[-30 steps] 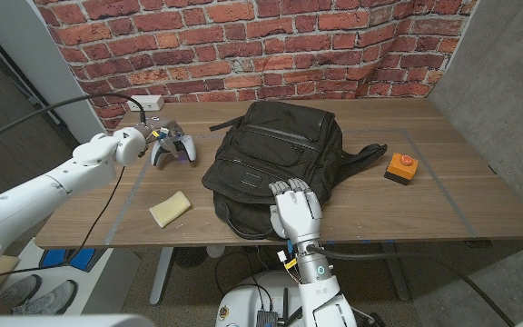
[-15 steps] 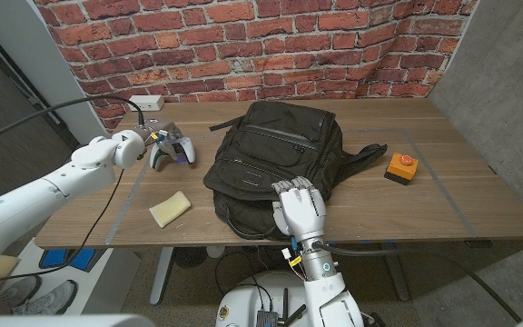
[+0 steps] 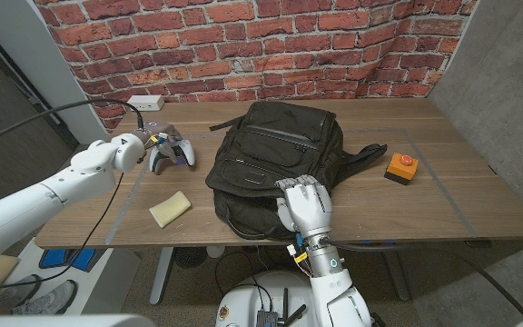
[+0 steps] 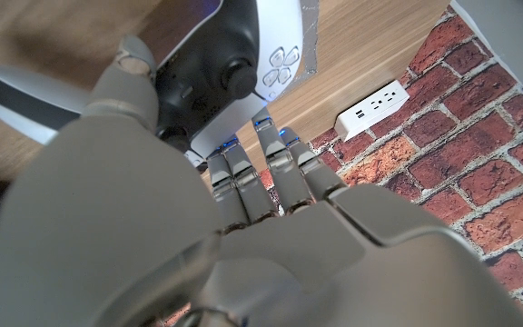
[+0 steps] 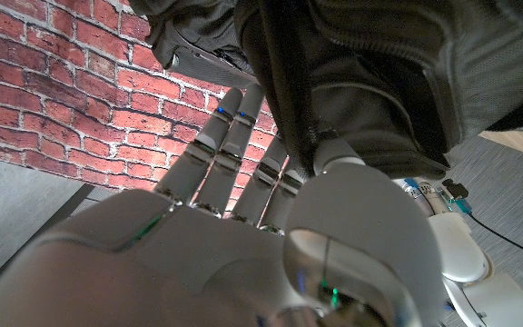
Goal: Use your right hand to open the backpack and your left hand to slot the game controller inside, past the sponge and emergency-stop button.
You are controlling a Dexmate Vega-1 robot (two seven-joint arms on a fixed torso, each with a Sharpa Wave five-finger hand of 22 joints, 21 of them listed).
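Observation:
The black backpack lies flat mid-table, its near edge towards me. My right hand is on that near edge. In the right wrist view a fold of the backpack runs between the thumb and fingers of the right hand, which grip it. The white-and-black game controller sits at the far left of the table. My left hand holds it, and in the left wrist view the left hand has its thumb and fingers on either side of the controller.
A yellow sponge lies near the front left, between the controller and the table's front edge. An orange emergency-stop button stands right of the backpack. A white power strip lies at the back left by the brick wall.
My right hand has shifted slightly right and further onto the backpack's near edge. The left hand and controller have barely moved.

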